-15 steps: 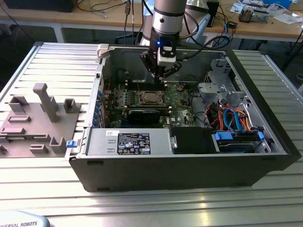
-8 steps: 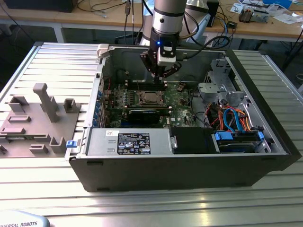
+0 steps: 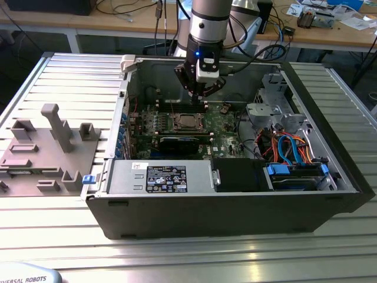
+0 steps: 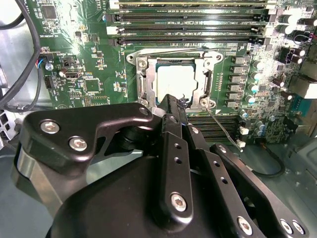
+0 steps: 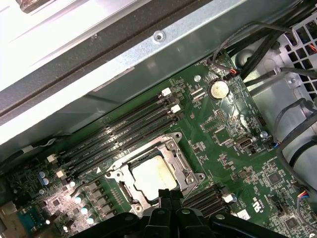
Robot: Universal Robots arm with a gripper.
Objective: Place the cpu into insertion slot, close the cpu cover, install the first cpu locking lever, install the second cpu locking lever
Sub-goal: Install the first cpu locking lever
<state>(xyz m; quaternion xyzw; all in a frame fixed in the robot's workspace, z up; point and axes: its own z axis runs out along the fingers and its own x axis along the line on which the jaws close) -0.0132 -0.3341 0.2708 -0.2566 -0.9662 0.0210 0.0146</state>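
Note:
The cpu [image 4: 177, 81] [image 5: 154, 176], a dull silver square, lies in the insertion slot [image 3: 187, 122] on the green motherboard. The cpu cover [image 4: 143, 84] [image 5: 185, 165], a silvery frame, lies flat around it. One thin wire locking lever [image 4: 221, 127] runs out from a corner of the socket. A second wire lever [image 4: 168, 51] lies along another edge of it. My gripper [image 4: 172, 103] [image 5: 169, 194] [image 3: 203, 98] hangs right at the socket's edge, fingers pressed together, nothing visible between them. I cannot tell whether the tips touch a lever.
The open case's walls [image 3: 224, 212] box in the board. Black memory slots [image 4: 188, 22] run beside the socket. The drive cage [image 3: 268, 109] and coloured cables [image 3: 288, 147] crowd the exterior view's right. A grey fixture block [image 3: 56, 127] stands outside the case at that view's left.

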